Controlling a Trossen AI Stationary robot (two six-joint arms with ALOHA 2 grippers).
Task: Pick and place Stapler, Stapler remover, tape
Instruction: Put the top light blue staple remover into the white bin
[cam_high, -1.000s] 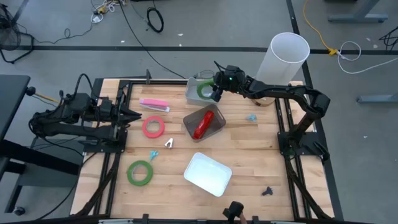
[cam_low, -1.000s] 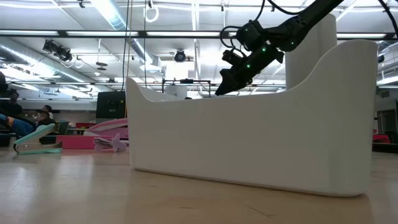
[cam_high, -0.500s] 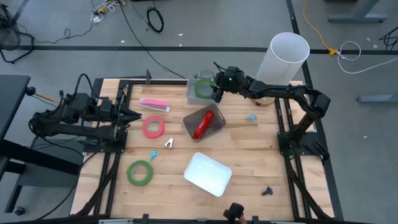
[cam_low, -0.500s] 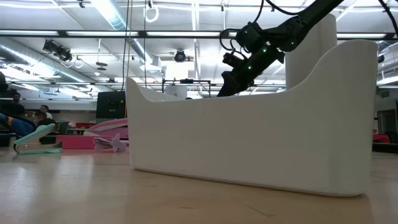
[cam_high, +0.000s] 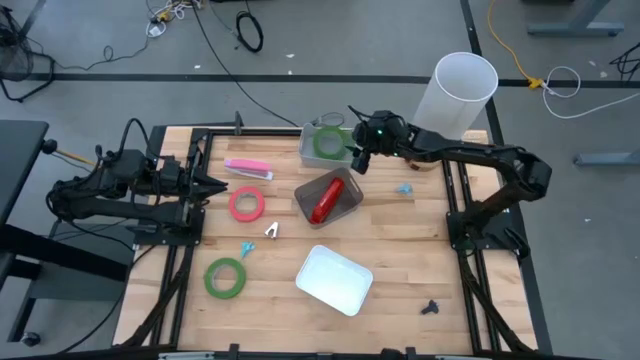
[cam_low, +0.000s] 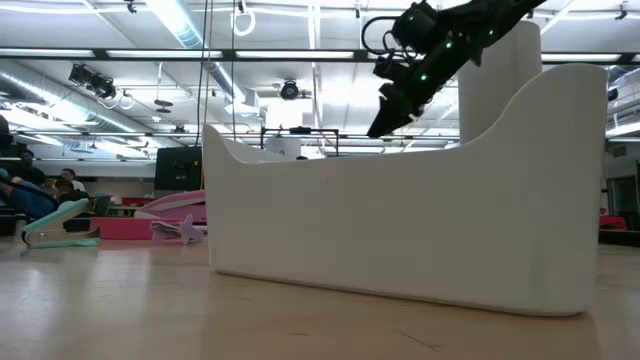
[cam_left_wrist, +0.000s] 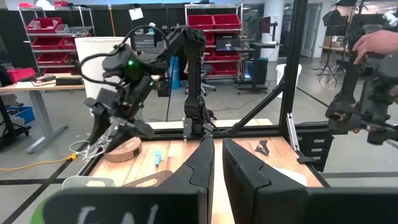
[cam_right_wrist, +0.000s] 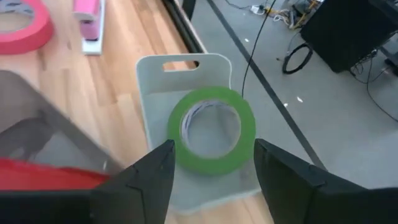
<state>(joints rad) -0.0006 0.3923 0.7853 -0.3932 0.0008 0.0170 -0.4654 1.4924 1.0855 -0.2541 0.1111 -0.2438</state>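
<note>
High view, with wrist views: the right gripper (cam_high: 356, 160) hangs above the table's 12 o'clock region, just at the 3 o'clock side of the pale bin (cam_high: 309, 152), its fingers (cam_right_wrist: 144, 180) spread wide and holding nothing; a green tape roll (cam_high: 329, 143) lies flat inside that bin, apart from the fingers; the red-pink tape roll (cam_high: 246, 204) lies on the bare table toward 9 o'clock of centre, and a second green tape roll (cam_high: 226, 277) toward 7 o'clock; the pink stapler (cam_high: 248, 168) lies at about 10 o'clock; the grey bin (cam_high: 348, 200) near centre holds a red object, probably another stapler, though the view does not settle it; the white tray (cam_high: 335, 279) sits at 6 o'clock; the left gripper (cam_high: 212, 184) waits at the 9 o'clock edge, fingers pressed together.

Handling, as a judgement: each tape roll looks light and stiff, a flat ring with smooth sides; the surest hold would be one finger through the open centre and one outside, pinching the band; a pinch across the whole ring would demand a wide opening and could slip.

Change from the earlier frames: the right gripper has drawn away from the pale bin toward 3 o'clock and risen, as the low view shows; the green tape roll stays in the bin; the left arm has not moved.
</note>
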